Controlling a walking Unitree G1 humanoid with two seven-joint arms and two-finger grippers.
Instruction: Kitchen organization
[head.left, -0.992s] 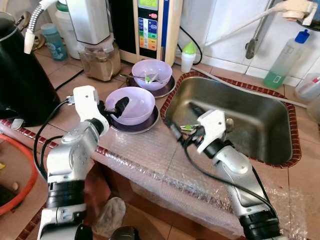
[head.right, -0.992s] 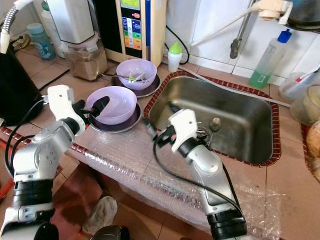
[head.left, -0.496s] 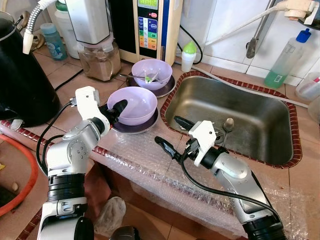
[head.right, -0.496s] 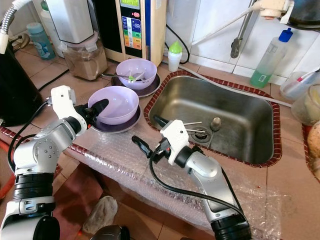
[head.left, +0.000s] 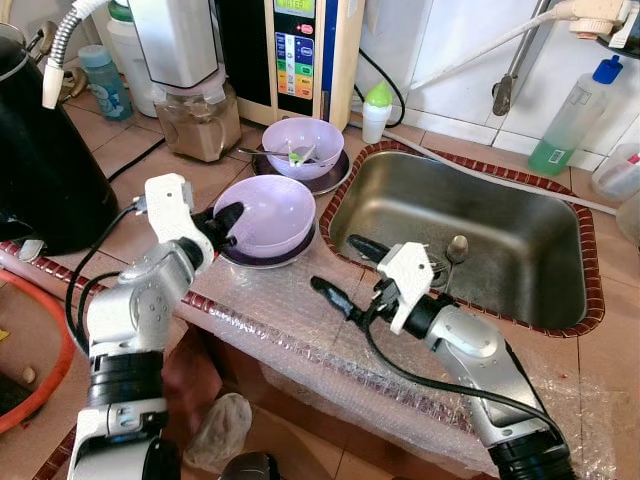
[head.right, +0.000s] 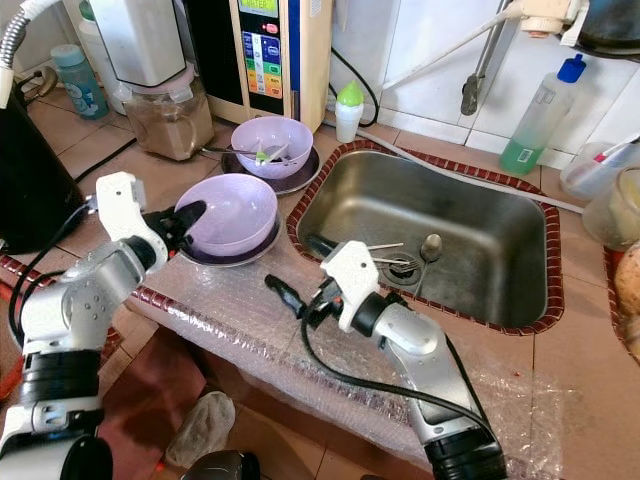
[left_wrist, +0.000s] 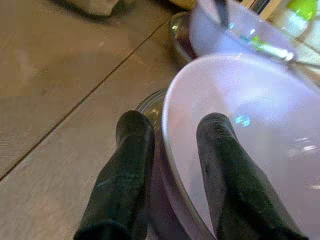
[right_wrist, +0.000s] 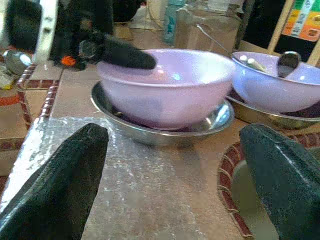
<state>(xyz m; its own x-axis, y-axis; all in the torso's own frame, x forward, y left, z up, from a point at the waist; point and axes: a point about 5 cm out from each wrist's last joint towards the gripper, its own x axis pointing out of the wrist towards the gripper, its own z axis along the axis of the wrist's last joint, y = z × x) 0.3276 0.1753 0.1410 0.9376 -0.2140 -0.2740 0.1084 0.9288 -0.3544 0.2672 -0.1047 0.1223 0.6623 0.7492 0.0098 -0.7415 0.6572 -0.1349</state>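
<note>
Lilac bowl (head.left: 269, 213) on a silver dish (head.left: 262, 257) — black end effector (head.left: 223, 222) fingers, red-and-white patterned sink rim (head.left: 590, 300).

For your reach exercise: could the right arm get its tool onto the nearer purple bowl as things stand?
Probably yes. The right tool is open and faces the bowl across bare counter; but the left tool already straddles its left rim.

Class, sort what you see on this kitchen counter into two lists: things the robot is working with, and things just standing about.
In use:
- near lilac plastic bowl, rim between left gripper fingers
- shallow steel dish under it
- right gripper, open, facing the bowl

Standing about:
- far lilac bowl with utensils
- stainless steel sink
- green soap bottle
- black kettle
- white squeeze bottle with green cap
</note>
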